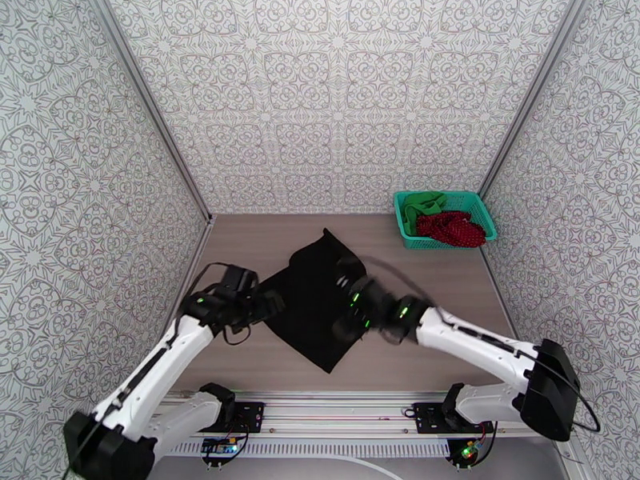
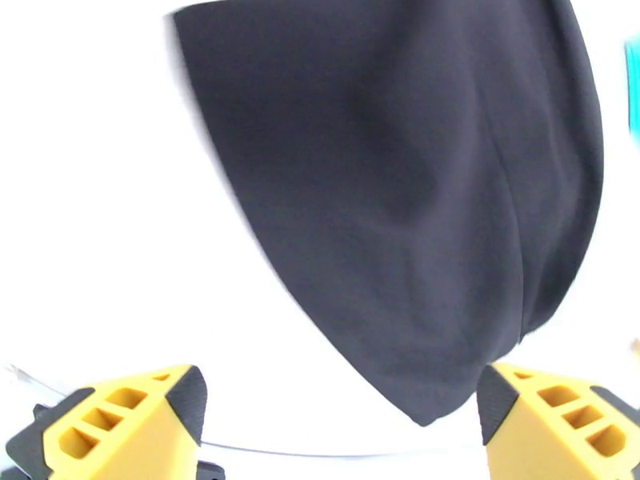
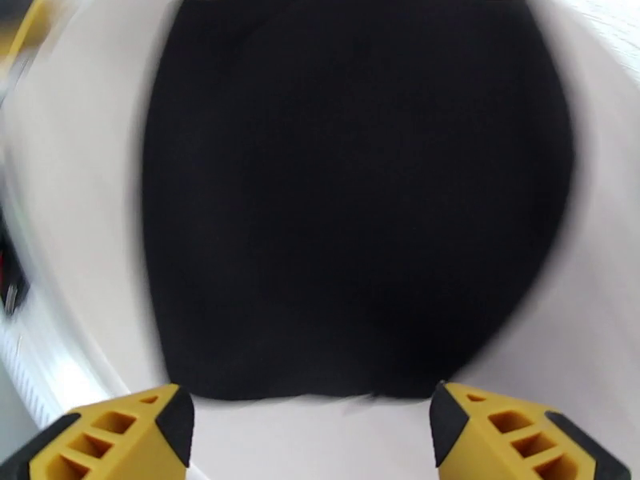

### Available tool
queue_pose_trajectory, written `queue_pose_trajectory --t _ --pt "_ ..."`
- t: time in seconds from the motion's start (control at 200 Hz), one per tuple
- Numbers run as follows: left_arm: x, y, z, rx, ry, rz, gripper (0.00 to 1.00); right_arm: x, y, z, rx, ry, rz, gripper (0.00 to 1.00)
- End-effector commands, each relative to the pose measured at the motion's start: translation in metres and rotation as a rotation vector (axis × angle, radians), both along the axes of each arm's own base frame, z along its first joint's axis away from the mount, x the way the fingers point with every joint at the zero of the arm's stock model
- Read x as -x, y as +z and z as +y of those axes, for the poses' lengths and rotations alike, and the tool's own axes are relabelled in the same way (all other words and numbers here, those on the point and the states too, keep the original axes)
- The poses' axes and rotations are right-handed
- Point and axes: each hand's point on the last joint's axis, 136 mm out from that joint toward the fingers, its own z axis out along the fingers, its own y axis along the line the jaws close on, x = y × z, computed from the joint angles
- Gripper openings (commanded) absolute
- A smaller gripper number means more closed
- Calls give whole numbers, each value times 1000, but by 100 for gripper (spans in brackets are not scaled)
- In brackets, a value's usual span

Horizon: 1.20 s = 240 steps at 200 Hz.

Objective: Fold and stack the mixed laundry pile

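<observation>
Top external view: plain black cloth garment [image 1: 312, 298] flat on the brown tabletop [image 1: 464, 274], set like a diamond, one corner toward the arm bases.
Basket: teal plastic mesh basket [image 1: 432, 243] at the far right corner of the tabletop, holding a bright green cloth garment [image 1: 424, 206] and a dark red dotted cloth garment [image 1: 452, 227], touching each other.
Left fingers [image 2: 136, 418]: spread wide, pinching nothing, just short of a black cloth corner at the garment's left edge.
Right fingers [image 3: 488, 430]: spread apart, pinching nothing, over the black cloth near its edge; view blurred.
</observation>
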Motion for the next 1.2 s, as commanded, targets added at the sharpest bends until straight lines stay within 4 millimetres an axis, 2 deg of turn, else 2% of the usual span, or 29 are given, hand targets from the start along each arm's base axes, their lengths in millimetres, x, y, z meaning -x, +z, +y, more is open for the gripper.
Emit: queue_pose_trajectory --t 0.0,0.15,0.27,0.39,0.625,0.86,0.92,1.065,1.105,1.195 --pt "-4 -7 5 57 -5 11 93 28 -25 10 94 -43 22 77" --pt "-15 -19 16 81 24 47 90 58 -62 33 259 30 41 65" --pt "-19 -28 21 82 39 65 90 66 -81 48 310 58 71 59" --pt "-20 -35 23 88 47 72 90 64 -89 57 330 52 81 56" --pt "-19 -45 31 87 63 91 90 53 -118 48 430 1 85 50" --pt "-27 -55 38 83 74 105 90 39 -135 42 425 -35 131 41" --pt "-32 -58 39 83 77 110 90 39 -140 42 436 -28 144 35" --pt "-51 -67 40 85 83 122 90 44 -152 39 454 -12 187 13" --pt "-57 -71 40 85 85 129 90 45 -153 37 458 -11 189 0" --pt "-74 -81 42 81 90 145 88 45 -151 33 457 -12 188 0"
